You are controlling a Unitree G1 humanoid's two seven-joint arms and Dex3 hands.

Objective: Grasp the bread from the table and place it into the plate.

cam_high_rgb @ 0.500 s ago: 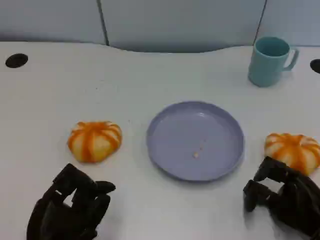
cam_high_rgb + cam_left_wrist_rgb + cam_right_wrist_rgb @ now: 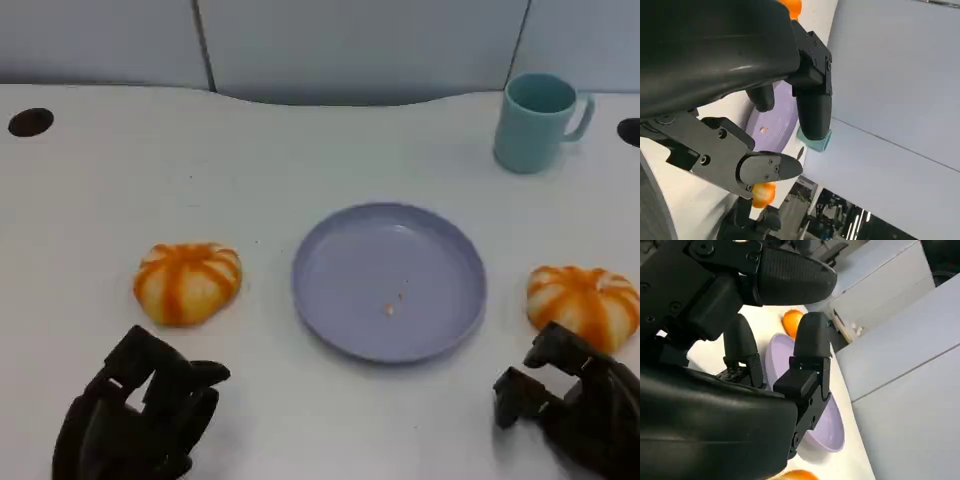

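So there are two of these orange striped buns on the surface [image 2: 300, 140]. The right bread [image 2: 583, 302] sits just off the plate's right side, and the left bread [image 2: 187, 282] sits off its left, both still on the white top, neither touched. The purple plate [image 2: 388, 280] in the middle has nothing on it but a tiny crumb-looking speck.

The right hand [image 2: 570, 405] is the interesting one. Compared with half a second ago it has pulled back toward the robot a little; before, its fingers [image 2: 550, 352] overlapped the near edge of the right bun, and now they still overlap it, curled loosely with nothing in them. That looks like a re-aim rather than a grab, so the grasp hasn't started.

The left hand [image 2: 140, 415] hasn't really budged. It hangs near the front edge, below the left bun, fingers apart and holding nothing.

A teal mug [image 2: 538, 121] stands at the back right, well out of the way.
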